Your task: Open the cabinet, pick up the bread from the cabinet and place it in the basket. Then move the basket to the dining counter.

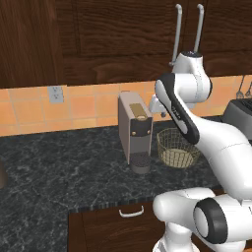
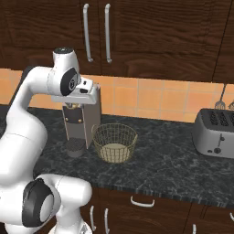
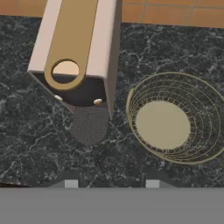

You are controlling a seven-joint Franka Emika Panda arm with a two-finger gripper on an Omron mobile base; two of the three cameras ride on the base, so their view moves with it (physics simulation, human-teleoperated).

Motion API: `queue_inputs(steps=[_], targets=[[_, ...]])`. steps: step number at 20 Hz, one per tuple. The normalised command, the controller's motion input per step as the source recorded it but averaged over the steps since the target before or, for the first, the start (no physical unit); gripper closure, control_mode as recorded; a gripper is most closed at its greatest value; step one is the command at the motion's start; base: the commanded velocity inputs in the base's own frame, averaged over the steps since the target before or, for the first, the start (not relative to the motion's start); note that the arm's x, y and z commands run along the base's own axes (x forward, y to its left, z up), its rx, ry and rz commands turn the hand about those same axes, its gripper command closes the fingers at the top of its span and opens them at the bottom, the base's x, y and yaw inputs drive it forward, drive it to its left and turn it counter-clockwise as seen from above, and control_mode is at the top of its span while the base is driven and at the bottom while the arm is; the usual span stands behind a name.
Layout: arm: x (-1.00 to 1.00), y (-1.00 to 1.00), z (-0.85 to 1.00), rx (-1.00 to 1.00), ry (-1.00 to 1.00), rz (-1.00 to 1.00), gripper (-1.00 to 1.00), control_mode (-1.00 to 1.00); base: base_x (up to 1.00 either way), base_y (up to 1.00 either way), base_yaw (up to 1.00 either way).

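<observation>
The dark wood cabinet (image 1: 123, 29) (image 2: 151, 32) hangs above the counter with both doors closed; its long silver handles (image 1: 177, 34) (image 2: 86, 32) stand side by side. The bread is hidden. On the black granite sits the wire basket (image 1: 177, 147) (image 2: 115, 141) (image 3: 175, 118), with nothing in it. My gripper (image 3: 111, 183) (image 2: 74, 107) (image 1: 162, 113) points down, high over the coffee machine and the basket's left side, below the cabinet handles. It is open, and nothing lies between its fingers. The dining counter is out of view.
A beige coffee machine (image 1: 134, 128) (image 2: 82, 123) (image 3: 74, 52) stands right beside the basket. A steel toaster (image 2: 215, 132) (image 1: 238, 110) sits further right. Below the counter edge is a drawer with a short handle (image 1: 131, 212) (image 2: 142, 201). Orange tiles back the counter.
</observation>
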Motion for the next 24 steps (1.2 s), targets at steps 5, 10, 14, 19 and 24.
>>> queue_inputs(steps=[5,10,14,19,24], targets=[[-0.07,0.0,0.13,-0.06,-0.17,0.0,-1.0,-1.0,0.0,0.0,0.0],[-0.28,0.0,0.77,0.0,-0.43,-0.06,-1.0,-1.0,0.0,0.0,0.0],[-0.04,-0.11,1.0,0.08,-0.47,-0.14,-1.0,-1.0,0.0,0.0,0.0],[0.0,-0.1,1.0,0.15,-0.42,-0.24,-1.0,-1.0,0.0,0.0,0.0],[0.09,-0.03,1.0,0.17,-0.32,-0.21,-1.0,-1.0,0.0,0.0,0.0]])
